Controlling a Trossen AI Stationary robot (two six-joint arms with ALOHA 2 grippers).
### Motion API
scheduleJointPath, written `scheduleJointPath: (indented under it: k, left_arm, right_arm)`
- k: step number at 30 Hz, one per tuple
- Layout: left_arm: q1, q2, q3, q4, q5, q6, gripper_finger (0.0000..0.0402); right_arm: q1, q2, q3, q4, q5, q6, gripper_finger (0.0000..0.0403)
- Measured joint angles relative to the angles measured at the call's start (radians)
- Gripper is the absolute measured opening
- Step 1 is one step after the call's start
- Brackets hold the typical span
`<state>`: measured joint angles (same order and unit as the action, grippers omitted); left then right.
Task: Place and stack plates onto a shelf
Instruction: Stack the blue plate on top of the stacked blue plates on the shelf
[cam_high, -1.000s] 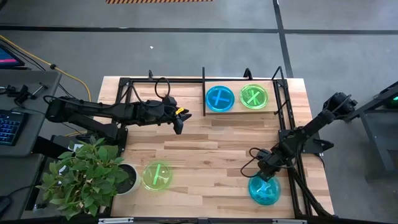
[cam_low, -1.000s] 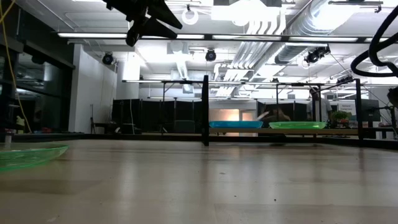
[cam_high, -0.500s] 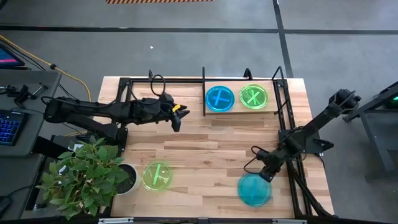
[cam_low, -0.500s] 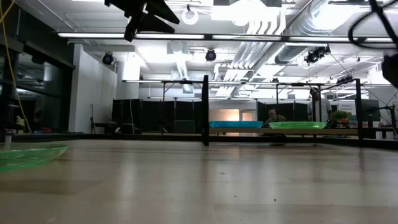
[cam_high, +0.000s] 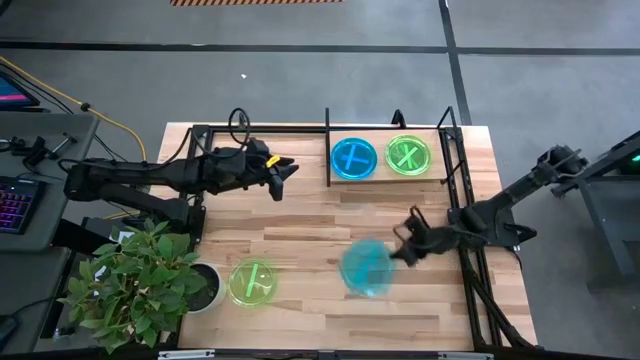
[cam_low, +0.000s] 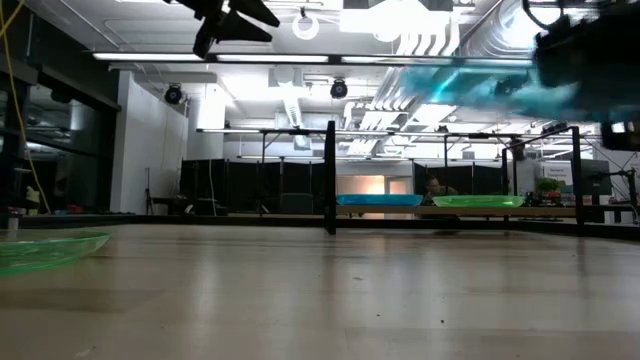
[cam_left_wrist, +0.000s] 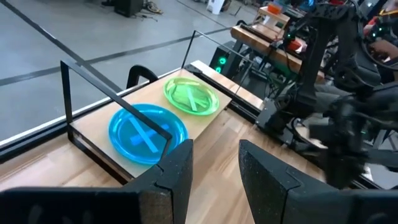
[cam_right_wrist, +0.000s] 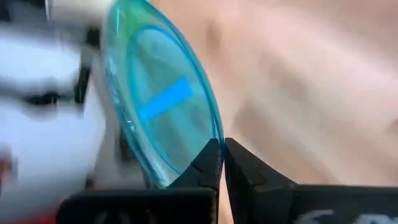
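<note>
From above, my right hand (cam_high: 400, 252) reaches left over the desk (cam_high: 310, 235), pinching a blue plate (cam_high: 366, 266) by its rim. Level across, the plate rides high. My wrist shows fingers (cam_right_wrist: 208, 163) clamped on translucent plastic, one bright blue stripe.

1. The high view hangs above and looks straight down, far enough off to take in the whole table (cam_high: 330, 225), with the shelf (cam_high: 328, 150) in the upper middle of the frame.
2. The low view sits at table-top height, looking level across the boards toward the shelf (cam_low: 330, 178) at mid-frame and the room behind.
3. The left wrist view looks forward past its own fingers (cam_left_wrist: 180, 171) at lower centre, close to the shelf (cam_left_wrist: 93, 93); the shelved blue plate (cam_left_wrist: 147, 132) and green plate (cam_left_wrist: 190, 96) also appear in the high and low views.
4. The right wrist view is very close, a held blue plate (cam_right_wrist: 163, 118) left of its centre.
</note>
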<state>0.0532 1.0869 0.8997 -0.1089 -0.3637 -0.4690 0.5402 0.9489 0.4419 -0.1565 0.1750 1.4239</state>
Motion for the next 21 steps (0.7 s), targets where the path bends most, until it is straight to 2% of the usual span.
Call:
scheduleJointPath:
  k: [6,11,16,21]
  left_arm:
    - [0.0,-0.003,0.0,0.001,0.0,-0.025,0.0117]
    - [0.0,-0.003,0.0,0.002,0.0,-0.027,0.0117]
    - [0.0,-0.003,-0.001,0.003,0.001,-0.039,0.0117]
    - [0.0,-0.003,-0.001,0.064,0.002,-0.068,0.0117]
  right_arm:
    - [-0.208,0.0,0.0,-0.005,0.24,0.092,0.0]
    - [-0.421,0.0,0.0,-0.019,0.361,0.094,0.0]
    - [-0.619,0.007,0.014,-0.01,0.394,0.032,0.0]
    - [-0.765,0.073,0.086,-0.008,0.361,-0.036,0.0]
